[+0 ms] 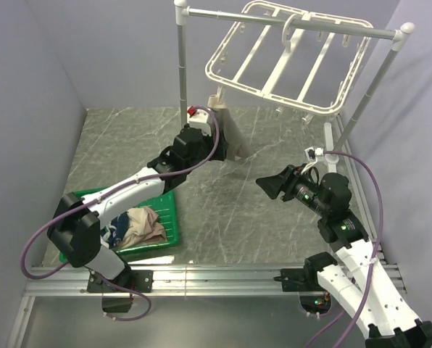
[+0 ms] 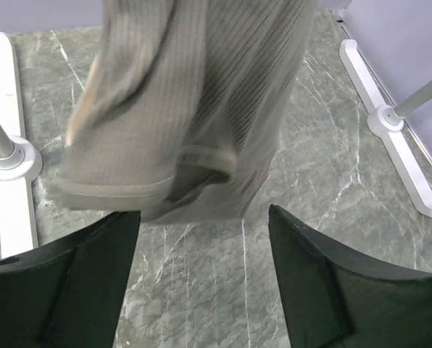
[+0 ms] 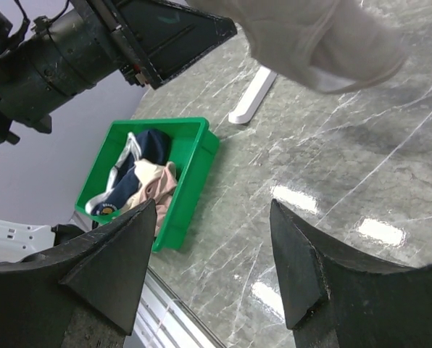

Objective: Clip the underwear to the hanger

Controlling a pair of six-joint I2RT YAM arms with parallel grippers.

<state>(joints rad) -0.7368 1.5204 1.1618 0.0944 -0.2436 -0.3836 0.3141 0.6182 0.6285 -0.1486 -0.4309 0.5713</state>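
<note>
Left gripper (image 2: 203,217) and right gripper (image 3: 212,206) are gaping empty while the underwear (image 2: 187,109) is hanging limp under the hanger (image 1: 281,69), seeming light and soft, best pinched along its thicker hem.

The right gripper (image 3: 212,217) held its two black fingers (image 3: 107,268) spread wide, with only the grey marble table (image 3: 332,167) showing between them. Above, the underwear (image 3: 325,43) hung down from the top edge, its hem clear of the table. The left arm (image 3: 56,58) reached in from the upper left, its dark wedge tip just beside the fabric. Further off sat a green bin (image 3: 194,167) holding a navy garment (image 3: 147,148) and a pinkish-beige garment (image 3: 158,185), with a white rack foot (image 3: 252,94) beyond it
</note>
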